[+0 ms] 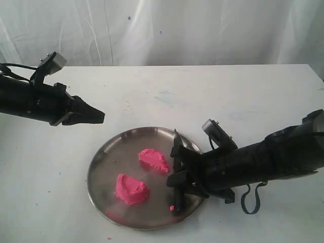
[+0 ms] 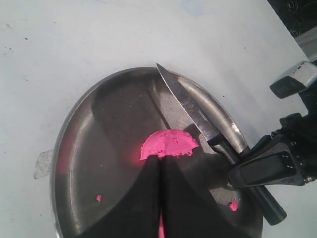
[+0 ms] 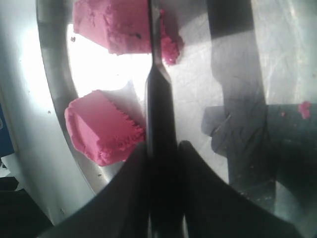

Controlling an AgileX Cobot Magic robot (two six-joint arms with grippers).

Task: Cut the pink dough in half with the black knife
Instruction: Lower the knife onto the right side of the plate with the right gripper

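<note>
The pink dough lies as two half-round lumps on the steel plate (image 1: 101, 167), one farther back (image 1: 154, 159) and one nearer the front (image 1: 131, 189). My right gripper (image 1: 178, 168) is shut on the handle of the black knife (image 1: 175, 139), which stretches along the plate's right side, just right of the lumps. In the right wrist view the knife (image 3: 157, 94) runs straight out from the gripper (image 3: 161, 148) beside one lump and across the other's edge. My left gripper (image 1: 100, 117) hangs shut and holds nothing, above the table left of the plate; in the left wrist view its fingertips (image 2: 161, 161) cover one lump's (image 2: 170, 143) edge.
Tiny pink crumbs sit on the plate (image 2: 99, 198) (image 2: 232, 206) and by the knife's handle end (image 1: 172, 207). White table (image 1: 243, 101) surrounds the plate, with a white curtain behind. A strap loop (image 1: 250, 200) dangles under the right arm.
</note>
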